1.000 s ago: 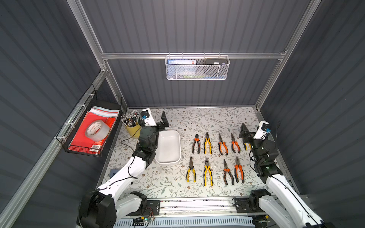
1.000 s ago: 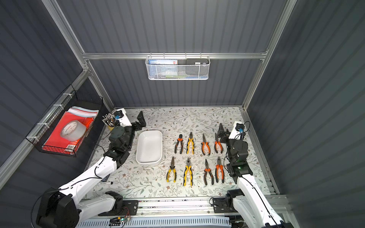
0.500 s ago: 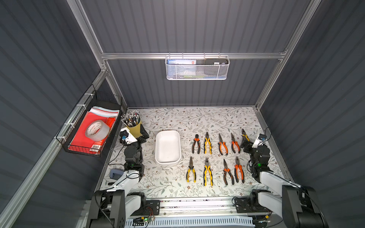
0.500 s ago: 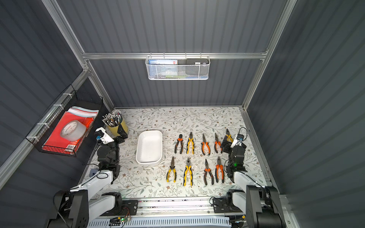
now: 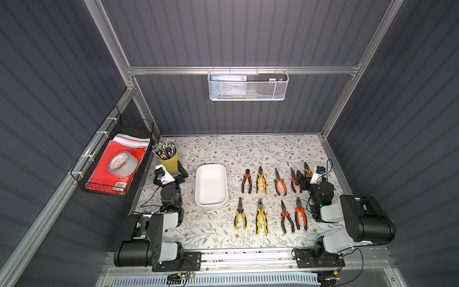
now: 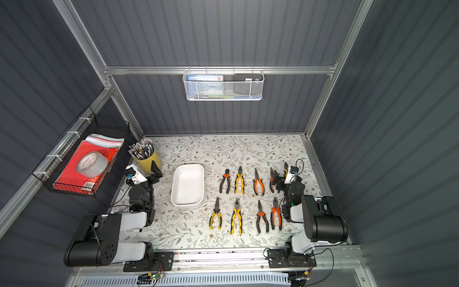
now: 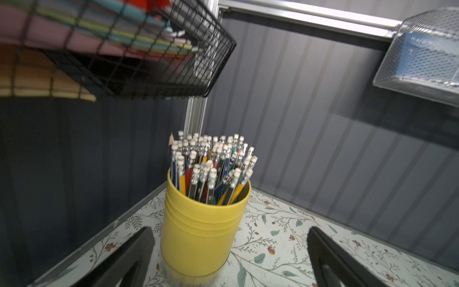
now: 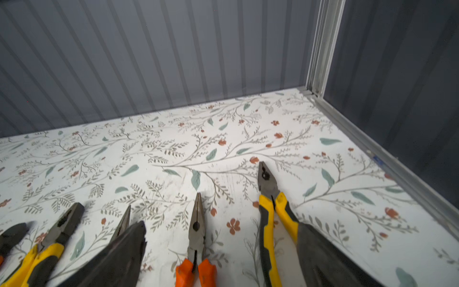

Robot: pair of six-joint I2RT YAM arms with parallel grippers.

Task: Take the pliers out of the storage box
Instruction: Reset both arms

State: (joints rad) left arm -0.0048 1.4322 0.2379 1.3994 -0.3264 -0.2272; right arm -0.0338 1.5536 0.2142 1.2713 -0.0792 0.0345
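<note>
The white storage box [image 5: 211, 185] [image 6: 188, 185] lies empty, left of the table's middle. Several pliers lie to its right in two rows, among them a yellow-handled pair [image 5: 260, 180] [image 6: 239, 182]. My left gripper [image 5: 182, 172] [image 6: 156, 173] is open left of the box, beside the pencil cup. In the left wrist view its fingers [image 7: 131, 251] flank that cup without touching it. My right gripper [image 5: 301, 180] [image 6: 278, 182] is open and low over the back row's right end. In the right wrist view, orange-handled long-nosed pliers [image 8: 196, 231] lie between its fingers and yellow-handled pliers [image 8: 269, 193] beside one finger.
A yellow cup of pencils [image 5: 167, 159] [image 7: 201, 231] stands at the back left. A black wire basket [image 5: 116, 164] with tape hangs on the left wall. A white mesh basket [image 5: 248, 84] hangs on the back wall. Both arms are folded near the front rail.
Both arms have pulled back from a stretched-out reach and folded near the front. The left gripper went from the box's far end to beside the pencil cup. The pliers and box stayed put.
</note>
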